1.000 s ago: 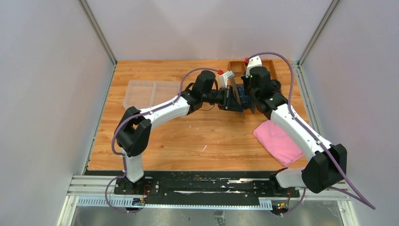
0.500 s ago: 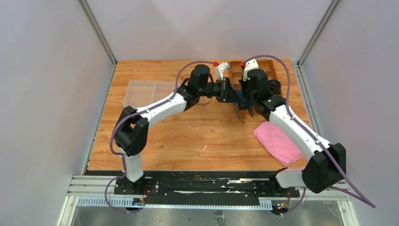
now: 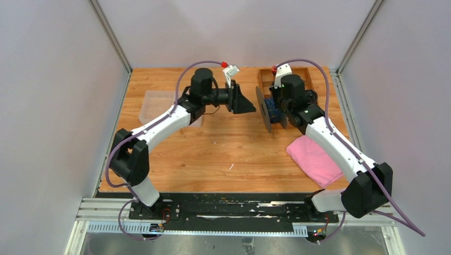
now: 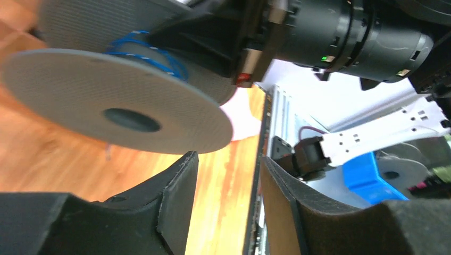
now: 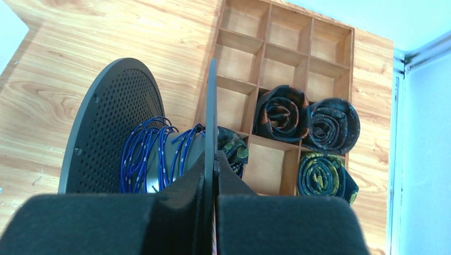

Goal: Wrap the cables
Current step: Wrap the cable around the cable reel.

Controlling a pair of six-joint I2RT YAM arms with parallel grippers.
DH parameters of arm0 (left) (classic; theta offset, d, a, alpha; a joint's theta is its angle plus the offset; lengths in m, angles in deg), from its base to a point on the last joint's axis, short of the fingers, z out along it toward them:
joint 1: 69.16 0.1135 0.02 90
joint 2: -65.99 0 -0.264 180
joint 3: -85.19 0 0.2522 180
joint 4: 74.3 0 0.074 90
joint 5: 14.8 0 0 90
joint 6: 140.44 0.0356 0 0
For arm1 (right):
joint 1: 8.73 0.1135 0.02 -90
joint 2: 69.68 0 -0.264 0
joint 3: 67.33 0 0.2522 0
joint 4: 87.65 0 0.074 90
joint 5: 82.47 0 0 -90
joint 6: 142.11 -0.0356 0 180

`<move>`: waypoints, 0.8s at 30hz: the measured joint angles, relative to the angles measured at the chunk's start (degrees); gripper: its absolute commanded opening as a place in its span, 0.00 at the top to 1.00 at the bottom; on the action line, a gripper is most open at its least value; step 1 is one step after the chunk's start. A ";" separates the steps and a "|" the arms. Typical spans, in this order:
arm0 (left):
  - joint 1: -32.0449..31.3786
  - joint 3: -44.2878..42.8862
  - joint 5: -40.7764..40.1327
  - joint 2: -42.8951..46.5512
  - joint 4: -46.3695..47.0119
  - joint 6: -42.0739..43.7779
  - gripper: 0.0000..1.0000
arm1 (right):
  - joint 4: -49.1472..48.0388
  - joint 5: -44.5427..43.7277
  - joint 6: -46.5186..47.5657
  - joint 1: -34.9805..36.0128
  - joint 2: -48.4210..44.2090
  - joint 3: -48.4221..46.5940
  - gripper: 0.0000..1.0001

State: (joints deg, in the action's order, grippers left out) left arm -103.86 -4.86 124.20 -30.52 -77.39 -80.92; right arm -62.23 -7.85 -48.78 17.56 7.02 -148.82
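Cable (image 5: 143, 154), blue, is wound in several loose turns round the hub of a spool (image 5: 114, 117), between its two perforated grey discs. The spool stands on edge toward the far right corner of the table (image 3: 223, 154), just beside a wooden tray (image 5: 330, 37). Whether it touches the table cannot be told.

Right gripper (image 5: 213, 159): clenched on the rim of the disc nearer the tray, which shows edge-on between the two pads.

Left gripper (image 4: 228, 159): released, with its jaws apart and nothing between them. It faces the flat outer face of the other disc from the left and stands clear of it.

Tray: a grid of square compartments at the far right corner. Several near its right side hold dark patterned rolls (image 5: 282, 114), one to a compartment.

Pink cloth (image 3: 314, 159): flat on the table near the right edge, partly under the right arm.

Clear box (image 3: 159, 103): near the left edge, partly covered by the left arm.
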 measured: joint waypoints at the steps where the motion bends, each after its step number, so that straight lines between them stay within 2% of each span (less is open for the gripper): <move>1: 1.49 0.76 0.17 0.96 -0.04 0.63 0.46 | -0.02 0.72 0.44 0.00 0.00 -0.31 0.99; 5: 8.50 2.05 0.13 4.33 -2.69 4.26 0.41 | 0.22 3.41 1.86 0.28 0.00 -0.85 0.99; 9: 12.92 -0.26 -1.31 6.16 -12.09 10.08 0.39 | 0.24 4.85 4.35 1.95 0.00 -1.33 0.99; 13: 13.46 -2.93 -3.61 7.17 -21.42 14.12 0.37 | 0.24 4.76 7.67 5.90 0.20 -1.97 0.99; 18: 13.40 -3.80 -4.09 7.50 -27.23 13.29 0.34 | 0.68 3.69 10.14 9.79 1.64 -3.89 0.99; 21: 13.40 -3.23 -4.33 7.63 -27.69 13.57 0.34 | 2.80 3.32 9.77 10.27 3.58 -6.88 1.00; 24: 13.40 2.12 -5.14 9.97 -24.00 15.13 0.36 | 4.20 3.08 8.24 10.27 5.38 -9.57 0.99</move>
State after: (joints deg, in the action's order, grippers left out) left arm -90.46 -2.74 119.06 -20.55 -101.39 -65.80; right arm -58.04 -4.77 -40.54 27.83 12.40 -158.39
